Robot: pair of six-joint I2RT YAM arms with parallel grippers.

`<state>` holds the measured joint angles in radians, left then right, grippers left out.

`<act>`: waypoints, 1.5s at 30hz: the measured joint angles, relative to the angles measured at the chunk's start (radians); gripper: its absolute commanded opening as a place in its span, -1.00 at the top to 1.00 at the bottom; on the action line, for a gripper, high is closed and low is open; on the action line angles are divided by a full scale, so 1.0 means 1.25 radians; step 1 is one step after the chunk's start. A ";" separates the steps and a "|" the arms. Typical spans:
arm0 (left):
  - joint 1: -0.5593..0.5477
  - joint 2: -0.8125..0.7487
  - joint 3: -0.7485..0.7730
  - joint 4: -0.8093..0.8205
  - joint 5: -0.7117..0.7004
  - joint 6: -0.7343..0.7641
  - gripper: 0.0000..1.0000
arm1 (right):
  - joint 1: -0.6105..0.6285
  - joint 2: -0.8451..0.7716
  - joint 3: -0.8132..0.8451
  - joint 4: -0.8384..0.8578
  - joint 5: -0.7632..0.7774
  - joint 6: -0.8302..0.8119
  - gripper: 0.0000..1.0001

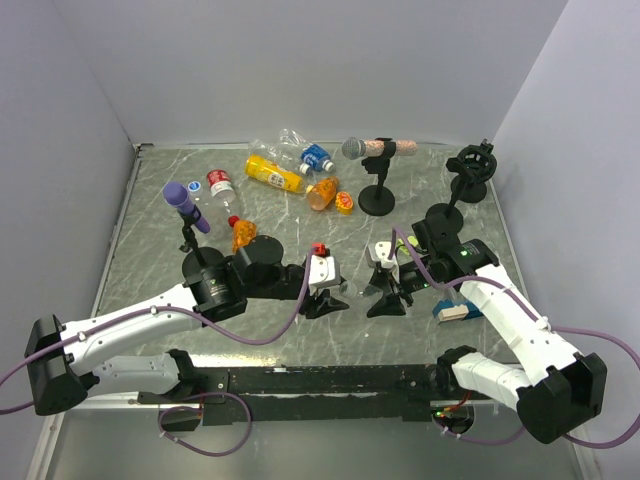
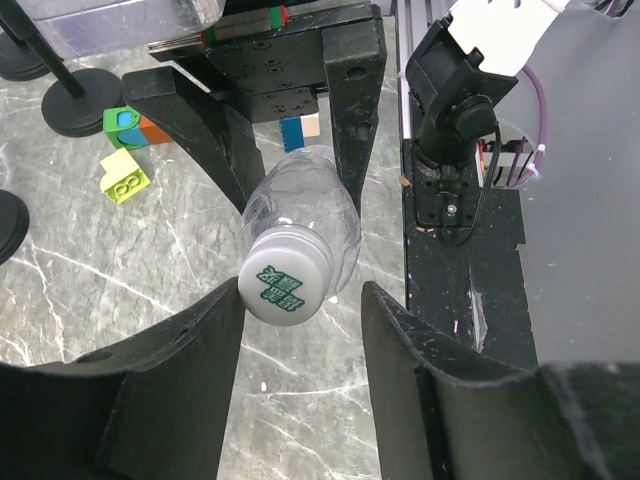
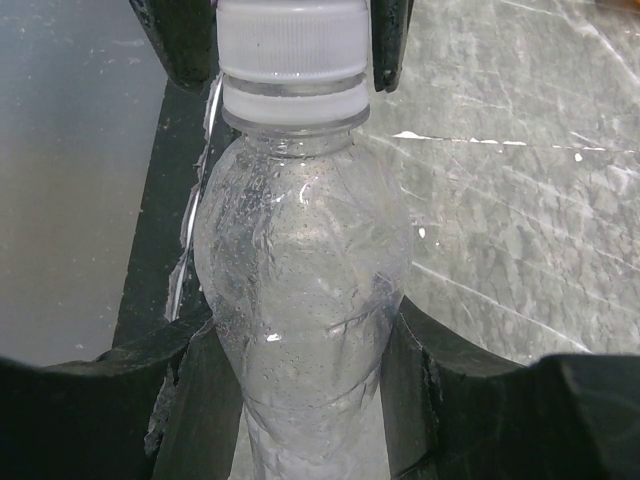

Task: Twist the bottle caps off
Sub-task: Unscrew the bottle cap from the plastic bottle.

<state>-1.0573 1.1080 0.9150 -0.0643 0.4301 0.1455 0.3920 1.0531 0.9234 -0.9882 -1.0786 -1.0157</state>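
Clear thin plastic that looks empty: the bottle [image 3: 300, 250] should be light, slick and easily crushed. It hangs between both grippers over the near middle of the table [image 3: 520, 200]. The right gripper [image 3: 300, 335] pinches its body. The left gripper [image 2: 297, 300] brackets the white cap [image 2: 285, 285], not clamped, a slit showing on one side. The cap's ribbed rim is the place to grip.
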 measured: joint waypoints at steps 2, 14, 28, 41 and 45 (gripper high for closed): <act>0.000 0.000 0.000 0.000 0.000 -0.001 -0.17 | 0.000 0.000 0.000 0.000 -0.002 0.000 0.63; 0.000 -0.009 0.000 0.045 -0.016 -0.025 0.13 | 0.000 0.000 0.000 0.000 -0.003 0.001 0.63; 0.000 0.018 0.037 0.000 -0.011 -0.027 0.78 | 0.000 0.003 0.000 0.000 -0.002 0.003 0.63; 0.003 0.063 0.092 -0.068 -0.037 -0.203 0.99 | 0.000 0.003 -0.001 -0.019 0.027 0.042 0.65; 0.009 0.098 0.128 -0.120 -0.081 -0.378 0.99 | -0.003 0.003 -0.006 -0.016 0.053 0.069 0.66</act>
<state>-1.0454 1.2301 1.0752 -0.2138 0.3286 -0.3275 0.3885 1.0565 0.9154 -1.0088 -1.0119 -0.9298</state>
